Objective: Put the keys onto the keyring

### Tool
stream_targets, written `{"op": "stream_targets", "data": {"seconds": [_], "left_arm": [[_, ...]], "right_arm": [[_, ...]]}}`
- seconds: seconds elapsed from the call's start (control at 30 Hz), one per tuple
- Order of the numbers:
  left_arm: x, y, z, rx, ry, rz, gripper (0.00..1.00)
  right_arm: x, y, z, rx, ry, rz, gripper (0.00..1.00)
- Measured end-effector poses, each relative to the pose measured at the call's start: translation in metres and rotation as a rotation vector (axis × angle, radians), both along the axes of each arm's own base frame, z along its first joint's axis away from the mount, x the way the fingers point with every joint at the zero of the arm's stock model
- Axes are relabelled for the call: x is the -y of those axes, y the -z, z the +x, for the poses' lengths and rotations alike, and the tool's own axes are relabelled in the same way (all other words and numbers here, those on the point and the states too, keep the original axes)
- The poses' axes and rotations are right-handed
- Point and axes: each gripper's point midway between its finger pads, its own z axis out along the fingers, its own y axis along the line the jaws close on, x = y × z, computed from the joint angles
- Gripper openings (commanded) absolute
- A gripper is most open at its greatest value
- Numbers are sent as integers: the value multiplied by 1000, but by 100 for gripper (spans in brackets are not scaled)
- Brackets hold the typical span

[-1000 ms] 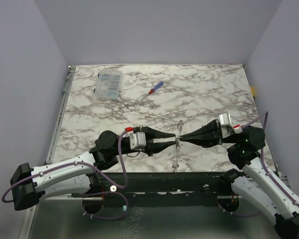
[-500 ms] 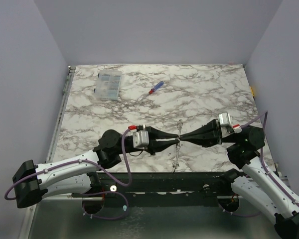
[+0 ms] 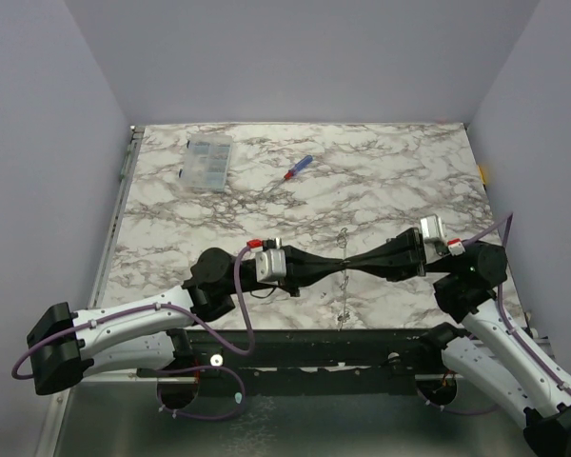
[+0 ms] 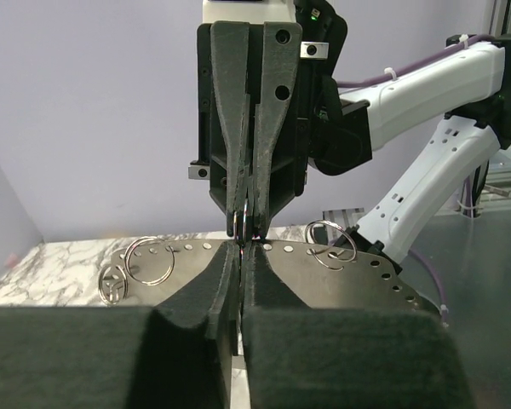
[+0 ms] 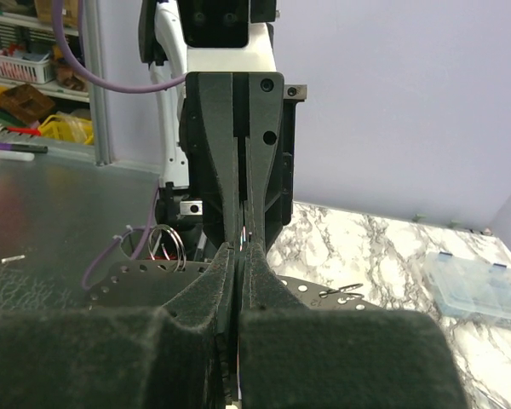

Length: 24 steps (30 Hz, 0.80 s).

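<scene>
- Keyring, top view: a thin pale strip running front to back near the front edge of the worktop. It passes just where the two arms meet. The left gripper has moved in and its fingers, apart a second ago, have closed tip to tip against the right gripper.
- Left wrist: the left fingers are pressed together at the perforated strip, apparently pinching it. Wire rings sit on either side.
- Right wrist: the right fingers are likewise closed on the strip.
- Both arms now seem to hold one spot, probably to steady the strip or hand it over. No keys can be made out.
</scene>
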Motion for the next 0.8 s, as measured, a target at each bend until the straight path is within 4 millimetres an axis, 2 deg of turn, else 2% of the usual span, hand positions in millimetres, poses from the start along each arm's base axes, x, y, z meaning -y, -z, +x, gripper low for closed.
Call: {"op": "stream_targets", "data": {"seconds": [0.23,0.43,0.8], "left_arm": [[1,-2,-2,13,5,-10,0],[1,-1,-2,28,0,-5,0],[3,7,4,28,-29,23,0]], "right_arm": [[1,-2,-2,4,-8,5,1],[2,0,-2,-2,-1,-5,25],[4,9,-2,-12,24,-60,35]]}}
